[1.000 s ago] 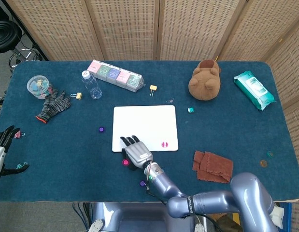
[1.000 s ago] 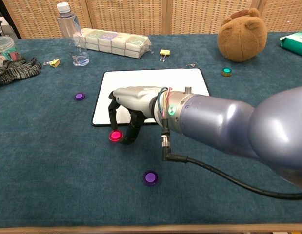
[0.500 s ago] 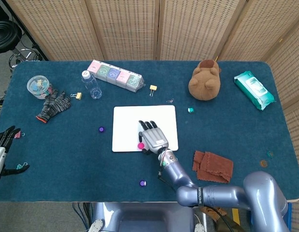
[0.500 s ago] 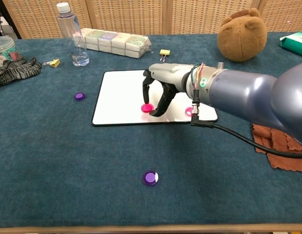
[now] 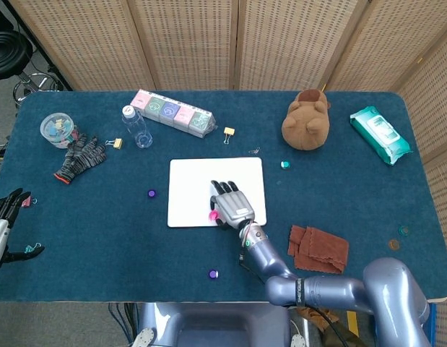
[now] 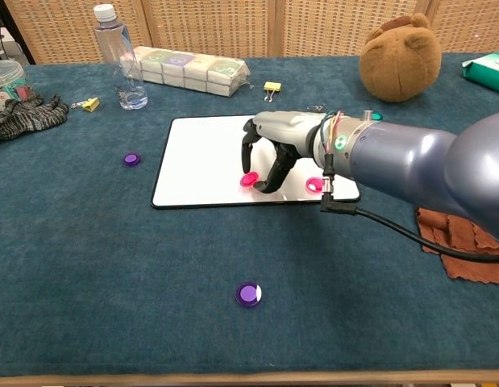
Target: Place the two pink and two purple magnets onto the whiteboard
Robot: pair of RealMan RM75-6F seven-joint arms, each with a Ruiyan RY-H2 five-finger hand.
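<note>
The whiteboard (image 5: 191, 188) (image 6: 201, 153) lies flat at mid-table. My right hand (image 5: 232, 206) (image 6: 277, 149) hovers low over its near right part, pinching a pink magnet (image 5: 212, 215) (image 6: 249, 180) that sits at the board's surface. A second pink magnet (image 6: 314, 185) lies on the board's near right corner, hidden by the hand in the head view. One purple magnet (image 5: 152, 194) (image 6: 132, 160) lies on the cloth left of the board. The other purple magnet (image 5: 213, 274) (image 6: 249, 294) lies near the front edge. My left hand (image 5: 6, 206) holds nothing at the far left edge, fingers apart.
A water bottle (image 6: 118, 58) and a row of boxes (image 6: 189, 68) stand behind the board. A teddy bear (image 6: 400, 56) and a wipes pack (image 5: 380, 134) sit back right. A brown cloth (image 5: 318, 249) lies right of my arm, and a glove (image 5: 80, 157) lies at the left.
My right hand carried the pink magnet from the cloth at the board's front left corner onto the board, then shifted slightly right. The left hand stayed still.
</note>
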